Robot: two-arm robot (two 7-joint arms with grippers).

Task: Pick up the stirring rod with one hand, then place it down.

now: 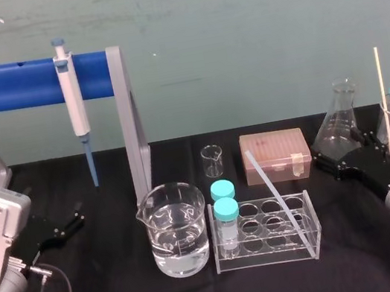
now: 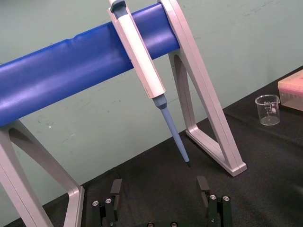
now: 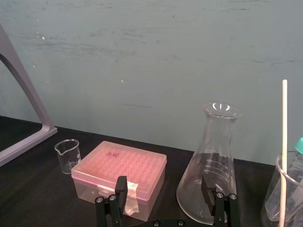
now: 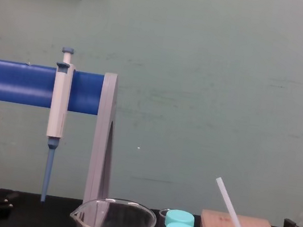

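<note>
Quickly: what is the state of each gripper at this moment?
Left gripper: open, holding nothing.
Right gripper: open, holding nothing, close to the Erlenmeyer flask.

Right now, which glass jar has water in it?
The big beaker in front, left of the tube rack. The small beaker behind it and the flask look empty.
</note>
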